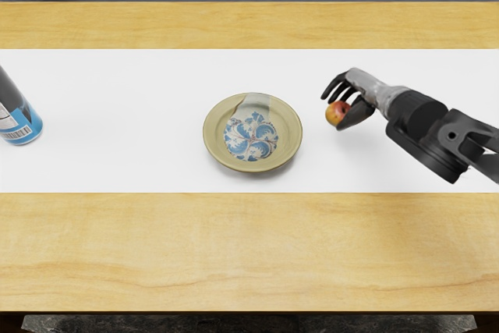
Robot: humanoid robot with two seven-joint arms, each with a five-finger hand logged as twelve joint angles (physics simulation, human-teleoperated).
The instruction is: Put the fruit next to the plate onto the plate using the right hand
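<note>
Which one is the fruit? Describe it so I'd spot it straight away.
Find the white strip across the wooden table, then the patterned plate at its middle. Right of the plate, the dark right hand curls around a small apple. It is the only round, red-yellow thing there.

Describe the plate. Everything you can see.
The plate is round and shallow, glazed ceramic by its look, with an olive-tan rim and a blue-and-white floral centre. A pale reflection crosses its far rim. It lies flat on the white strip, mid-picture. Nothing rests on it; the apple, in the fingers of the right hand, is to its right, apart.
</note>
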